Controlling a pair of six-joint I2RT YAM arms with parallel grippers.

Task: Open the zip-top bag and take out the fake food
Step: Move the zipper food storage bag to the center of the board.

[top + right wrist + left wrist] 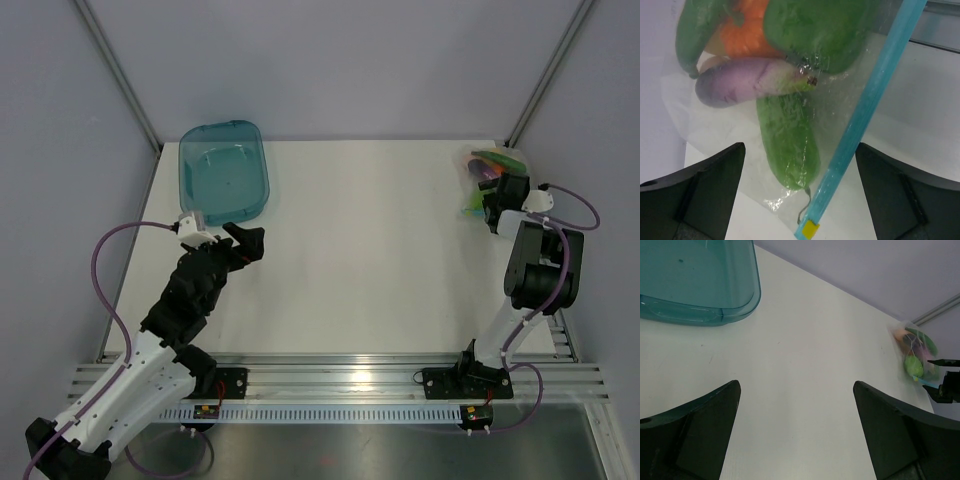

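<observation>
Right gripper point(800, 150) has its fingers spread wide and clamps nothing, sitting just near of the zip-top bag point(483, 170) at the far right corner of the table point(370, 250). The bag's blue zip strip point(875, 90) slants beside the fake food point(488, 160) inside it: purple eggplant point(745, 80), green pod point(787, 145), orange tomato point(747, 35), green pepper point(815, 30). Left gripper point(796, 387), fingers also apart and empty, hovers over bare table just near of the teal tub point(700, 280) at far left.

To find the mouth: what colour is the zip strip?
Light blue; zip strip shows best in right wrist view.
</observation>
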